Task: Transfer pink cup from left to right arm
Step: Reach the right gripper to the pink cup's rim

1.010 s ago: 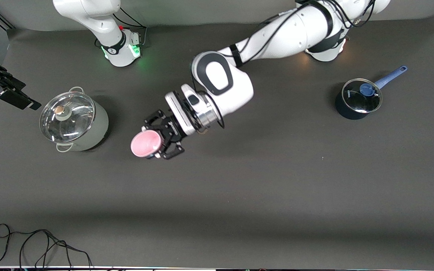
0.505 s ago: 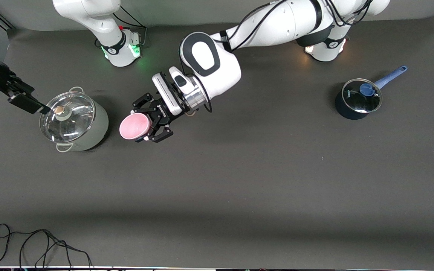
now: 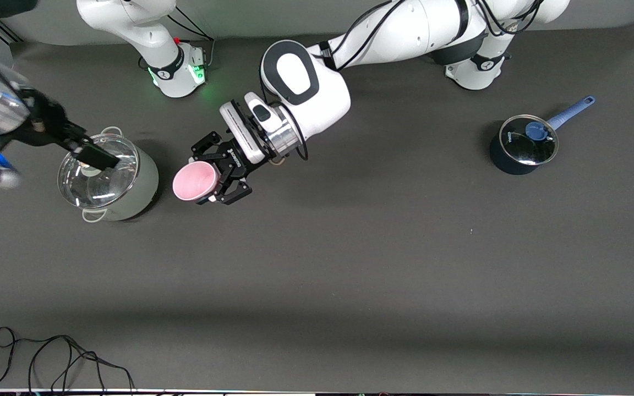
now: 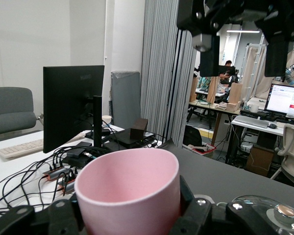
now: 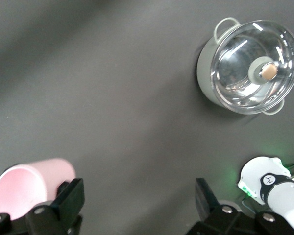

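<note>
Clamping the pink cup (image 3: 195, 182) (image 4: 130, 195) (image 5: 32, 182) upright above the table, the left gripper (image 3: 219, 175) hung at three o'clock from the lidded grey-green pot (image 3: 109, 177) (image 5: 249, 67), over which the right gripper (image 3: 95, 157) (image 5: 137, 203) spread wide

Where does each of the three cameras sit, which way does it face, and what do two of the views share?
Front view: high across the table, facing both bases; the left gripper holds the pink cup, the right gripper hangs over the grey lidded pot.
Left wrist view: on the left arm's wrist, looking level along its fingers past the cup into the room.
Right wrist view: on the right arm's wrist, looking down at the table.
Shared: both wrist views show the cup and pot.
</note>
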`<action>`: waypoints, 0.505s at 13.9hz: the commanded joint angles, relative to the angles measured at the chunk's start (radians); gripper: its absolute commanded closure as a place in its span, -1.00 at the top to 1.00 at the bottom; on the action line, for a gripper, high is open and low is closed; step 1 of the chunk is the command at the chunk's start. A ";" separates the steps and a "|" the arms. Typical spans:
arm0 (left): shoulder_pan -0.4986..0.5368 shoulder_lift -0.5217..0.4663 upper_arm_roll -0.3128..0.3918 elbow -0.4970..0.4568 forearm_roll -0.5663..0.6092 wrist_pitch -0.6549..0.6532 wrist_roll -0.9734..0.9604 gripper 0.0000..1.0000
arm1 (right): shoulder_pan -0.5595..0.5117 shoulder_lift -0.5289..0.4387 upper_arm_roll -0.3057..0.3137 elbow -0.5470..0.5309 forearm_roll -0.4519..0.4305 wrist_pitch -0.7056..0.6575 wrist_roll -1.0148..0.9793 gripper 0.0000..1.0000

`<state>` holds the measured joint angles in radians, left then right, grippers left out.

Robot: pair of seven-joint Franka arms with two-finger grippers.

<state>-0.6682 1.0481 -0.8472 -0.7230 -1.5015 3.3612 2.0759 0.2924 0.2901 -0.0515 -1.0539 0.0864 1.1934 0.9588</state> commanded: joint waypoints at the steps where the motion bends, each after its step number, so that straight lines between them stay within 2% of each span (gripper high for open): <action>1: -0.033 -0.020 0.074 0.013 0.003 0.018 -0.071 -1.00 | 0.072 0.076 -0.008 0.118 -0.017 -0.049 0.049 1.00; 4: -0.050 -0.026 0.092 0.013 0.003 0.018 -0.080 -1.00 | 0.102 0.101 -0.005 0.133 -0.014 -0.002 0.079 1.00; 7: -0.050 -0.026 0.094 0.013 0.003 0.018 -0.082 -1.00 | 0.105 0.133 0.030 0.133 -0.013 0.057 0.133 0.99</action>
<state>-0.6985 1.0376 -0.7789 -0.7209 -1.4999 3.3612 2.0238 0.3924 0.3790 -0.0375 -0.9695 0.0807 1.2410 1.0495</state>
